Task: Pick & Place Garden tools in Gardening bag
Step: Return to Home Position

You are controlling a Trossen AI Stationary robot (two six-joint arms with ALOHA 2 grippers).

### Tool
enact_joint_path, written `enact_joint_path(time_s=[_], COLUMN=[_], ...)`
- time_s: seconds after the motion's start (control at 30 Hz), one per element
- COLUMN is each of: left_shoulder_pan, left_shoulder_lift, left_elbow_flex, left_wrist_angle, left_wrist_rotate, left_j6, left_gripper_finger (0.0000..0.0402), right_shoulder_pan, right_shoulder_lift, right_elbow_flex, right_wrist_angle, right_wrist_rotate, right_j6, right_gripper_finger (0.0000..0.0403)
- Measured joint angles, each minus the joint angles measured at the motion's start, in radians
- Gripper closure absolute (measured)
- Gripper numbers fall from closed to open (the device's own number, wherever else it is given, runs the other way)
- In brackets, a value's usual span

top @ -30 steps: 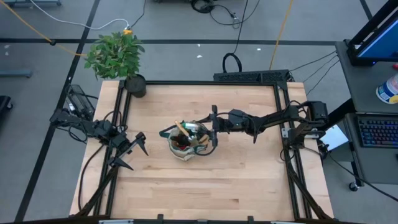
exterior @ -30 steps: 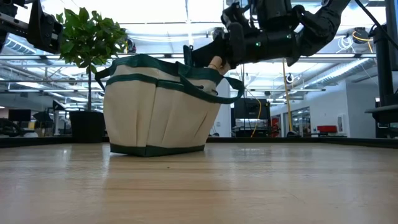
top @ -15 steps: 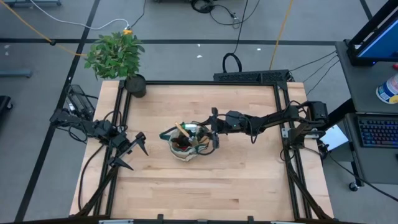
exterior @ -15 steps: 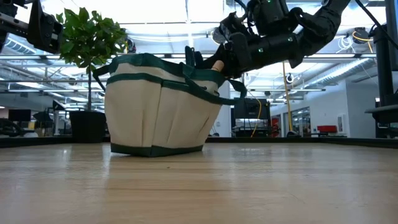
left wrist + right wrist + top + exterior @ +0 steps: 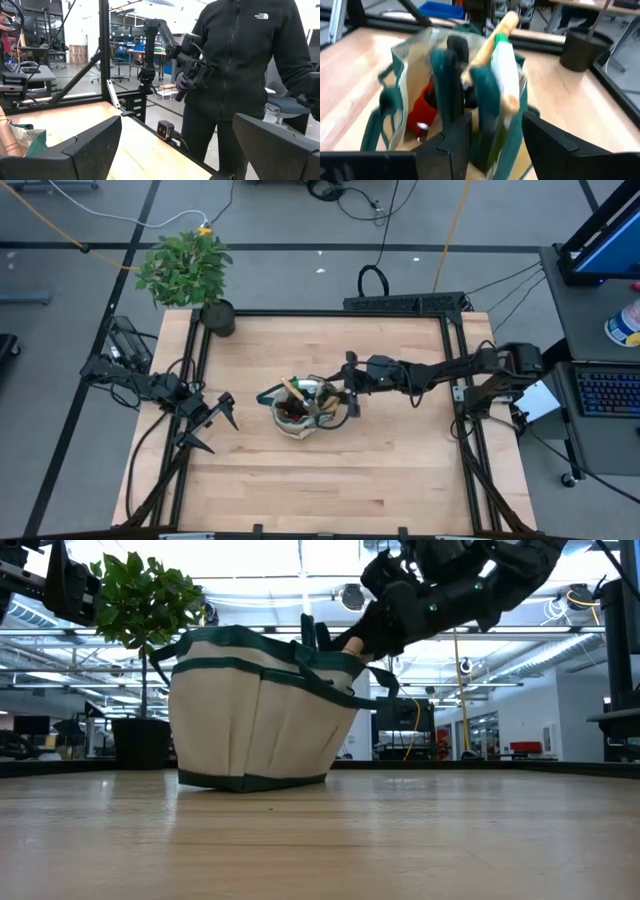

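The beige gardening bag with green trim point(image 5: 298, 412) stands on its base mid-table and also shows in the low view point(image 5: 255, 710). Inside it are a wooden tool handle point(image 5: 495, 32), black handles point(image 5: 455, 50), a red glove point(image 5: 422, 107) and a green-and-white spray bottle point(image 5: 506, 75). My right gripper point(image 5: 350, 402) is open at the bag's right rim and slants down into its mouth point(image 5: 345, 640). Its fingers stand on either side of the rim's green strap and the bottle point(image 5: 495, 145). My left gripper point(image 5: 218, 423) is open and empty, left of the bag. My right gripper's open fingers point(image 5: 455, 142) straddle the bag's green strap point(image 5: 485, 105) and the bottle's lower part, slanting down from the table's right. I cannot tell whether they touch either.
A leafy plant point(image 5: 185, 270) in a black pot point(image 5: 217, 317) stands at the far left corner. A black frame point(image 5: 330, 313) rings the table. A person in a black jacket point(image 5: 245, 65) stands beyond the table's edge, in the left wrist view. Bare wood lies near the front edge.
My right gripper has tipped its fingers further down into the bag's mouth and shifted slightly toward the table's right. The bag has stayed in place.
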Motion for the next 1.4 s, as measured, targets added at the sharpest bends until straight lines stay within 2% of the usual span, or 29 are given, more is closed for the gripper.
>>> enact_joint_path(time_s=[0.77, 0.9, 1.1, 1.27, 1.4], left_shoulder_pan=[0.0, 0.0, 0.0, 0.0, 0.0], left_shoulder_lift=[0.0, 0.0, 0.0, 0.0, 0.0], left_elbow_flex=[0.0, 0.0, 0.0, 0.0, 0.0], left_wrist_angle=[0.001, 0.001, 0.002, 0.002, 0.002], left_wrist_rotate=[0.0, 0.0, 0.0, 0.001, 0.002], left_j6=[-0.001, -0.001, -0.001, 0.005, 0.005], left_gripper_finger=[0.0011, 0.0011, 0.0011, 0.0011, 0.0011], right_shoulder_pan=[0.025, 0.026, 0.026, 0.026, 0.017], right_shoulder_lift=[-0.019, -0.062, -0.161, -0.235, -0.295], right_elbow_flex=[0.0, 0.0, 0.0, 0.0, 0.0], right_wrist_angle=[-0.026, -0.065, -0.227, -0.322, -0.36], right_wrist_rotate=[0.004, 0.007, 0.057, 0.057, 0.053], right_j6=[0.041, 0.034, 0.031, 0.03, 0.038], right_gripper_finger=[0.0236, 0.0236, 0.0236, 0.0237, 0.0257])
